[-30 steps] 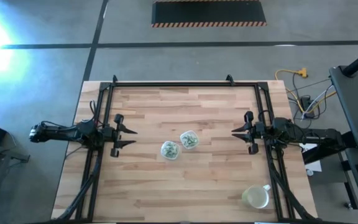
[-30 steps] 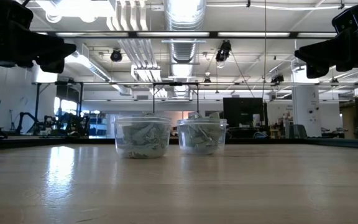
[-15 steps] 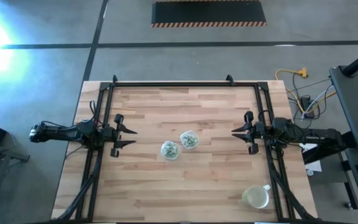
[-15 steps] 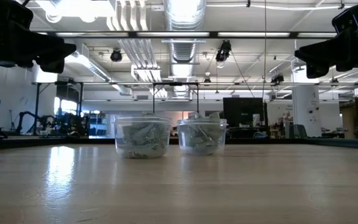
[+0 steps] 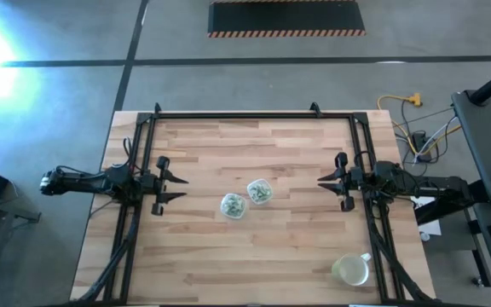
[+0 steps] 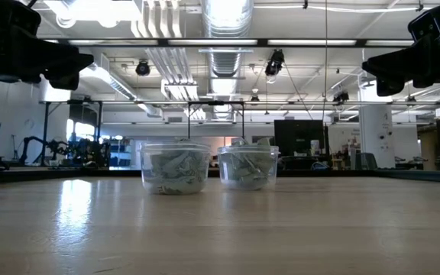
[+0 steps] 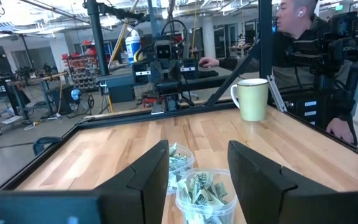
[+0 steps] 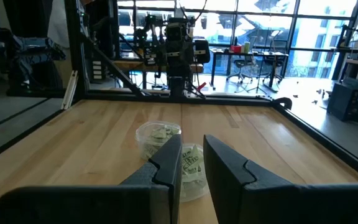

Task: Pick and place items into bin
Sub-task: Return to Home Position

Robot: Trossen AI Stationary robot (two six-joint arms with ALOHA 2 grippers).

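Found the left gripper (image 5: 183, 188) hanging over the left side of the table (image 5: 254, 145), clear of the wood, jaws partly open and empty. Met the right gripper (image 5: 320, 184) opposite, over the right side and pointed back at the left one, jaws parted more narrowly, also empty.

Counted two small clear tubs (image 6: 176, 147) upright on the wood in the stretch between the two pairs of jaws. Placed them well apart from both pairs and just beside each other.

Through the left wrist camera, caught the nearer tub (image 7: 225, 205) straight ahead of the gap, with the farther one half hidden behind one finger (image 7: 151, 171). Through the right wrist camera, saw one tub showing in the gap and the other beyond it, a little to one side.

Spotted the items (image 7: 201, 190), pale green-and-white crumpled packets, heaped inside both tubs.

Noted a yellowish-white mug (image 5: 350, 270) upright near a table corner, off to the side of the right gripper, behind its jaws and well apart. Glimpsed a person (image 7: 297, 43) beyond the table frame, far past the left jaws and the mug.
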